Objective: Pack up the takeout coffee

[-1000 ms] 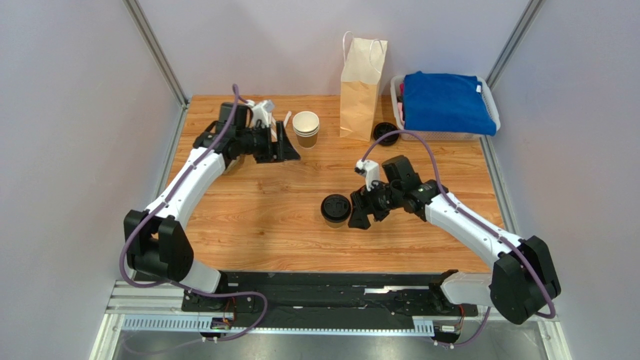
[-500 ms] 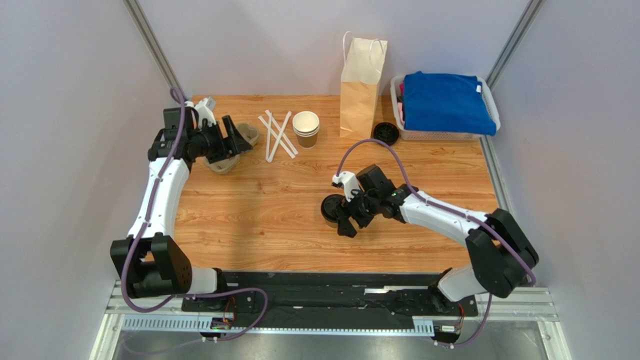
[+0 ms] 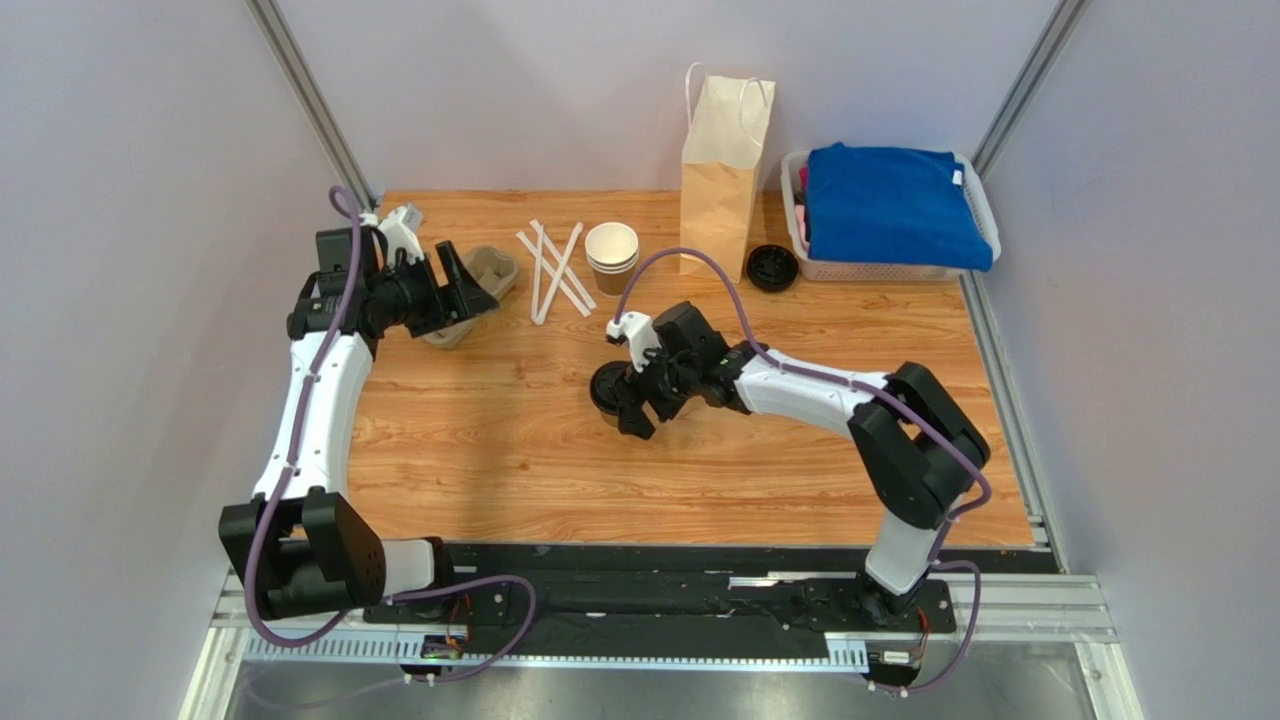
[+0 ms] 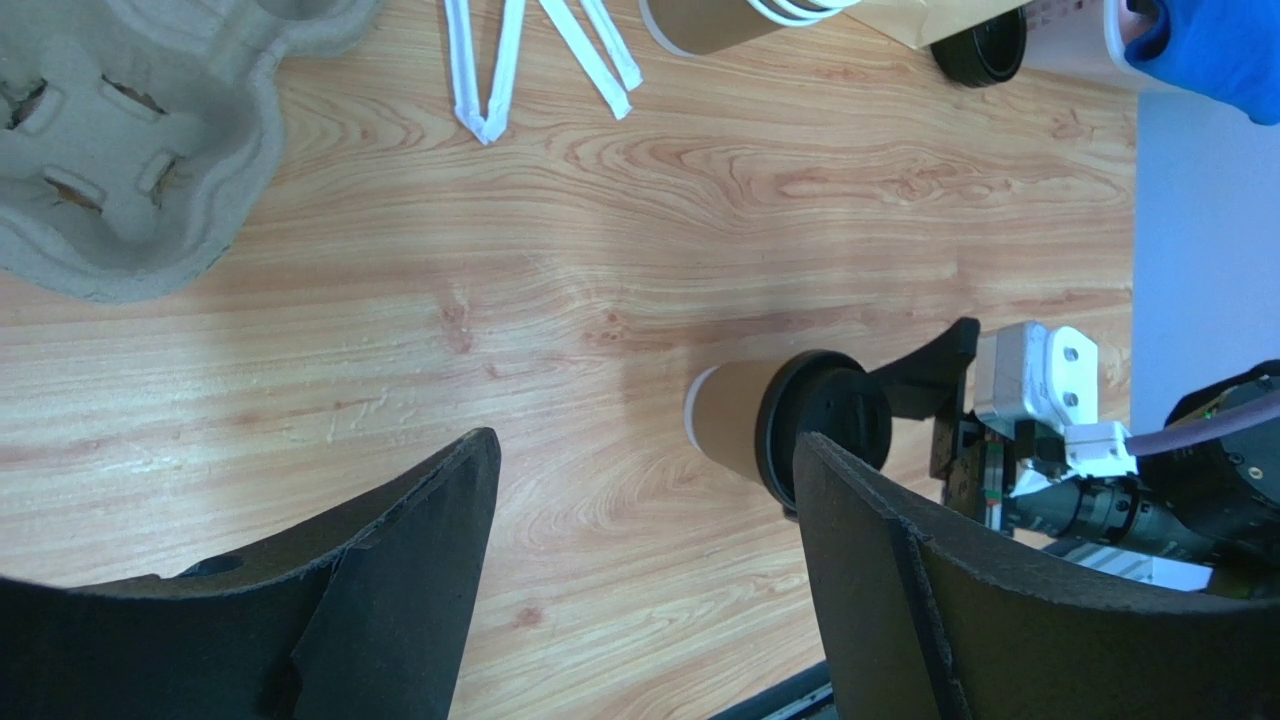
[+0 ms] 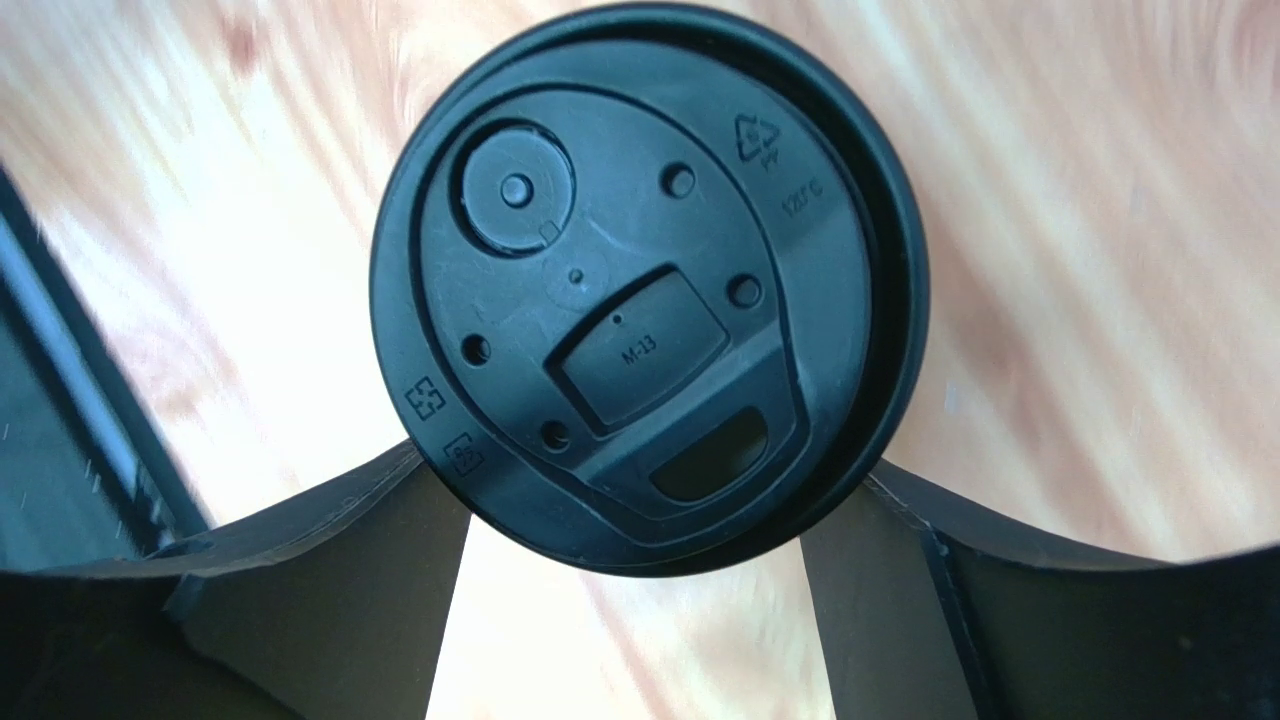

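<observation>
Straddling takeout coffee (image 5: 646, 270): right tool (image 5: 654, 495) (arm outstretched).

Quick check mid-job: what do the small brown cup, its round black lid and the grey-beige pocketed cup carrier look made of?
Small brown cup: likely kraft paper, matte, plain dull-brown wall. Round black lid: moulded plastic, slight sheen, embossed recycling mark and sip hole. Grey-beige cup carrier: probably moulded paper pulp, rough and matte, with soft rounded pockets.
</observation>
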You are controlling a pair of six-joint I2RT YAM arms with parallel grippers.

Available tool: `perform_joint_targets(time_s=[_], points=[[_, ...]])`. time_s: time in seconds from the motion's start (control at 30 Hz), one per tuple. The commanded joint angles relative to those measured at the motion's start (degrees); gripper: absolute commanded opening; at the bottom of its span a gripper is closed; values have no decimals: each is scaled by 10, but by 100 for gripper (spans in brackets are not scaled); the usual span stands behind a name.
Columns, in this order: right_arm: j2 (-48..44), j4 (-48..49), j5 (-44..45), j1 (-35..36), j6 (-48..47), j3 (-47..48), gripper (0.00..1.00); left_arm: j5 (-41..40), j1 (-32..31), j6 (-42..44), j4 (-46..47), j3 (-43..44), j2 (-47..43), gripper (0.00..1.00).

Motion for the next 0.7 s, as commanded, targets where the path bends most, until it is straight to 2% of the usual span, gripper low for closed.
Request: perform_joint_targets(time_s=[0.0, 0.13, 0.27, 0.53, 0.67], points=[[48, 57, 2, 3, 0, 62, 78, 7, 11, 4, 11, 1, -16, 80], [80, 68, -3, 3, 0, 103, 79, 5, 14, 4, 10, -3, -22, 80], [90, 37, -8, 3, -8, 141, 81, 6, 15, 1, 12, -5, -29, 80], [-52, -106, -13, -19, -40, 160, 89, 15, 15, 7, 27, -2, -47, 82], [-138, -161, -43, -67, -28, 207, 90, 29, 15, 10, 27, -4, -52, 82]])
